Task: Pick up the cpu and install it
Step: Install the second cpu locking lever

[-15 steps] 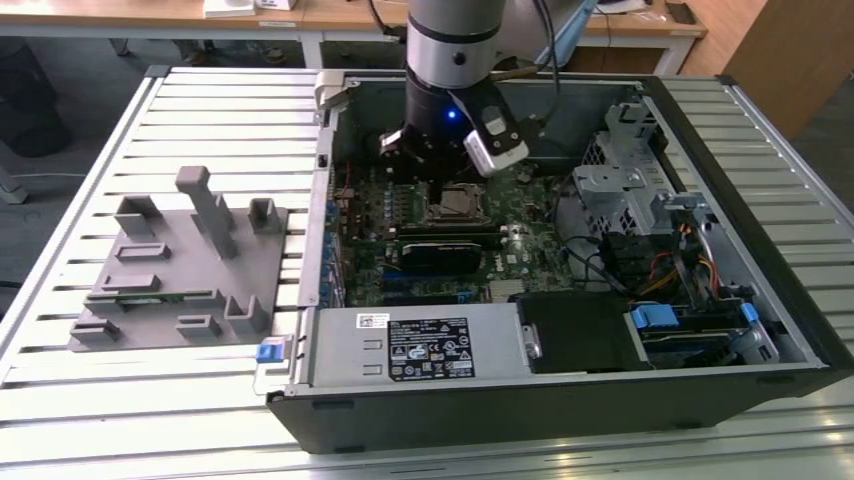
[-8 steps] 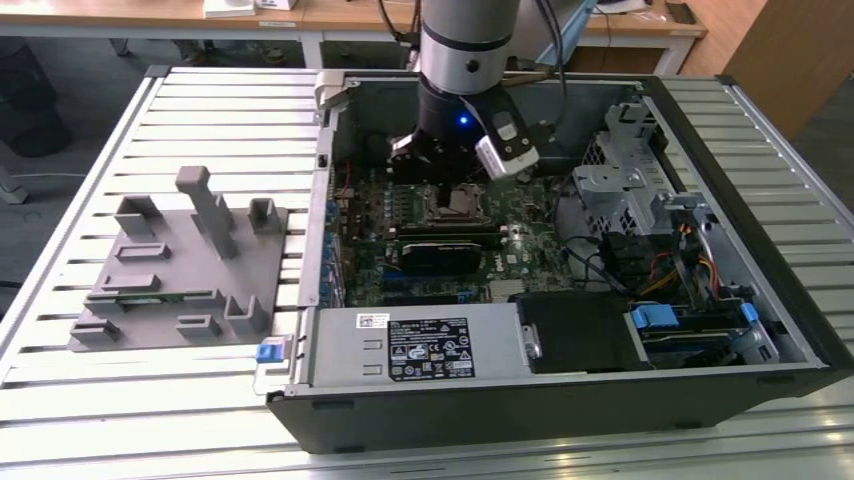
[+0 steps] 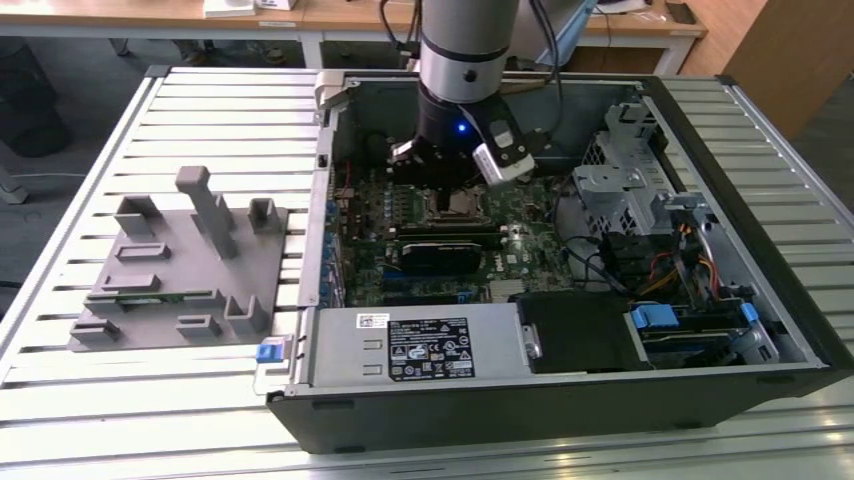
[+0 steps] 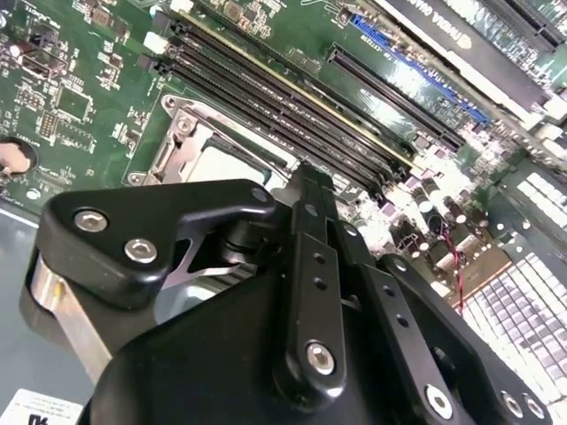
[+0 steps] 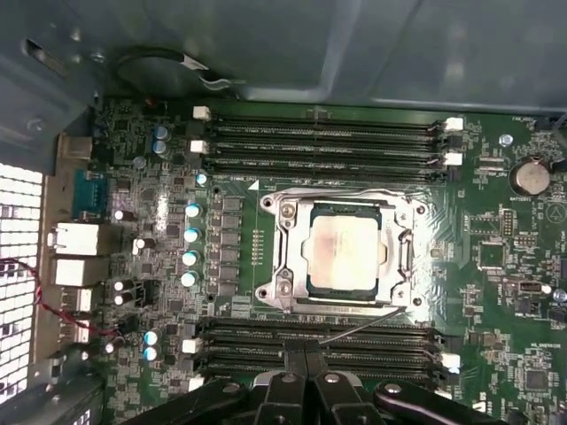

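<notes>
Below you, a slatted metal table carries the open computer case; the gripper hangs jaws together, empty, above the socketed cpu.

In the second wrist view the gripper body covers most of the cpu; only a pale corner shows up and left of frame centre, inside its socket. First wrist view: gripper cut off by the bottom edge. Exterior view: the arm runs off the top edge and hides the upper motherboard; cpu there too small to make out detail.
</notes>
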You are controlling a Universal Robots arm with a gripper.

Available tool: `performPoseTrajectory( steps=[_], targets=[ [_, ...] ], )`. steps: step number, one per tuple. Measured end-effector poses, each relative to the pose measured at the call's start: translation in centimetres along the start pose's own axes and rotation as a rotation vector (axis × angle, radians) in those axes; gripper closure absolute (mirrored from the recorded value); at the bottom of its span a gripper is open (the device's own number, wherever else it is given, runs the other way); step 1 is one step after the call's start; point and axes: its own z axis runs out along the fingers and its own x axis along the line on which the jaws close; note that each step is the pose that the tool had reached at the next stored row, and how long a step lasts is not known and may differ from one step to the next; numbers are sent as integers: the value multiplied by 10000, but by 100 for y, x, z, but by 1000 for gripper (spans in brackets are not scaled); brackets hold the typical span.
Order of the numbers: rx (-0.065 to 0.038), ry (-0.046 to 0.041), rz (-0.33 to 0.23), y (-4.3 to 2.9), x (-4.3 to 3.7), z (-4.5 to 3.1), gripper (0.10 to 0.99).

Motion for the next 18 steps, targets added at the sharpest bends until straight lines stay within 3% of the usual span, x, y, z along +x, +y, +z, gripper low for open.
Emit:
performPoseTrajectory(
  steps=[13,16,18],
  targets=[
    [-81,-8,181,-60,3,54,980],
    [-464,-16,179,-61,3,55,980],
    [-622,-18,182,-66,3,56,980]
  ],
)
